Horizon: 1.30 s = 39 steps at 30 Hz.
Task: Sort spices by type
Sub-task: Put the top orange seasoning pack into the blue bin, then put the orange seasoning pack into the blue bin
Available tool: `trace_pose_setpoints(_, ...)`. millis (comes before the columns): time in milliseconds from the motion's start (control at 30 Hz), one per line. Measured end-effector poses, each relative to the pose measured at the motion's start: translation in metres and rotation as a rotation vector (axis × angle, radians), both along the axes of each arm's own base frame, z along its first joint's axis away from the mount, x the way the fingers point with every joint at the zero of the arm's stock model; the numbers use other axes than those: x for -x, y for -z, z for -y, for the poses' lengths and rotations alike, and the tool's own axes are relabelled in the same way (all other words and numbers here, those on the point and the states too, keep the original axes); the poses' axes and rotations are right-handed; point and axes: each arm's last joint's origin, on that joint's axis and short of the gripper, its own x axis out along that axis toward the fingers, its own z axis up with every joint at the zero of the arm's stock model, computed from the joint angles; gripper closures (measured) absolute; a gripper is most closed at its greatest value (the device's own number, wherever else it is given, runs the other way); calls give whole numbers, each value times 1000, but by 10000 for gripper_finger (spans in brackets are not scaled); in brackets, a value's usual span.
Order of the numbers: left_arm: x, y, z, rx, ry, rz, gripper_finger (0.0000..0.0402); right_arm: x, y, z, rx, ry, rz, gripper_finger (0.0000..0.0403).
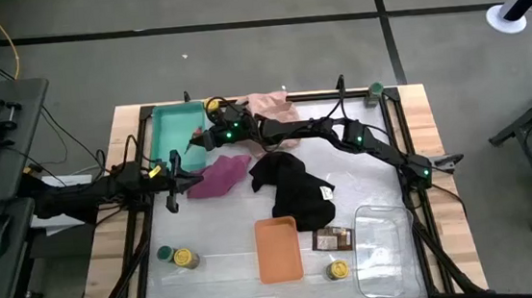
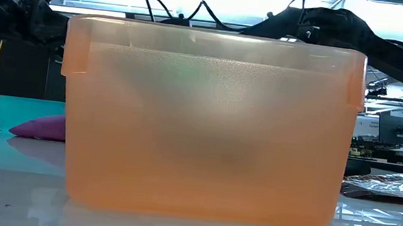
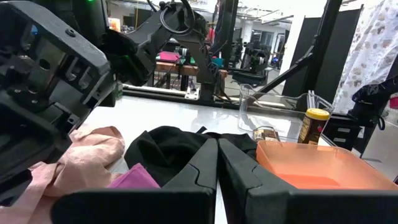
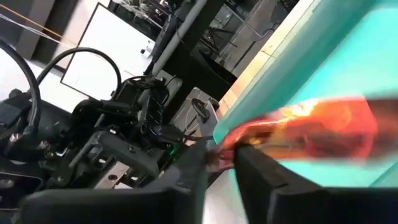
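Observation:
My right gripper (image 4: 221,152) reaches across the table to the teal tray (image 1: 170,128) and is letting go of an orange-red packet (image 4: 311,127), also seen from above (image 1: 196,134). My left gripper (image 3: 217,155) is shut and touches nothing, beside the magenta cloth (image 1: 218,175). A brown packet (image 1: 332,240) lies flat between the orange tray (image 1: 278,248) and the clear tray (image 1: 383,250). A green-lidded jar (image 1: 164,253) and a yellow-lidded jar (image 1: 186,259) stand near the left front. Another yellow-lidded jar (image 1: 337,270) stands by the clear tray. My right gripper is releasing one end of the orange-red packet from between its two fingers. The packet sticks out forward past the fingertips (image 4: 186,168), over the teal tray's floor (image 4: 348,68). Whether its far end touches the tray cannot be told.
A black cloth (image 1: 293,185) lies mid-table and a pink cloth (image 1: 267,104) at the far edge. Two more jars, one yellow-lidded (image 1: 212,103) and one green-lidded (image 1: 375,89), stand along the far edge. The orange tray (image 2: 208,121) fills the low view.

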Motion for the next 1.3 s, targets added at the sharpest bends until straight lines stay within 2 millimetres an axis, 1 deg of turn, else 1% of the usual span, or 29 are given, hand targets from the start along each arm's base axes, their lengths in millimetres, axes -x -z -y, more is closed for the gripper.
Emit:
trace_pose_setpoints(167,0,0,0,0,0,0,401,1,-1,4,-10,-13,1,219)
trace_pose_setpoints(233,0,0,0,0,0,0,401,5,-4,12,9,-48,7,187)
trace_pose_setpoints(300,0,0,0,0,0,0,401,10,-12,24,10,-74,16,166)
trace_pose_setpoints(400,0,0,0,0,0,0,401,25,-27,50,-3,-101,1,156)
trace_pose_setpoints(533,0,0,0,0,0,0,401,51,-47,83,51,-124,-80,162)
trace_pose_setpoints(600,0,0,0,0,0,-1,401,67,-63,92,95,-154,-143,169)
trace_pose_setpoints(667,0,0,0,0,0,-1,401,86,-85,92,170,-198,-217,178)
trace_pose_setpoints(733,0,0,0,0,0,0,401,107,-107,83,265,-266,-310,188)
trace_pose_setpoints(833,0,0,0,0,0,0,401,142,-132,58,384,-381,-508,203)
trace_pose_setpoints(900,0,0,0,0,0,-1,401,165,-145,39,430,-457,-643,211)
trace_pose_setpoints(967,0,0,0,0,-1,0,401,186,-153,19,423,-521,-743,217)
trace_pose_setpoints(1033,0,0,0,0,0,-1,401,205,-156,-1,384,-569,-802,221)
trace_pose_setpoints(1133,0,0,0,0,0,-1,401,236,-153,-33,316,-592,-859,224)
trace_pose_setpoints(1233,0,0,0,0,0,-1,401,269,-149,-69,222,-560,-885,224)
trace_pose_setpoints(1300,0,0,0,0,0,0,401,287,-147,-93,164,-534,-877,224)
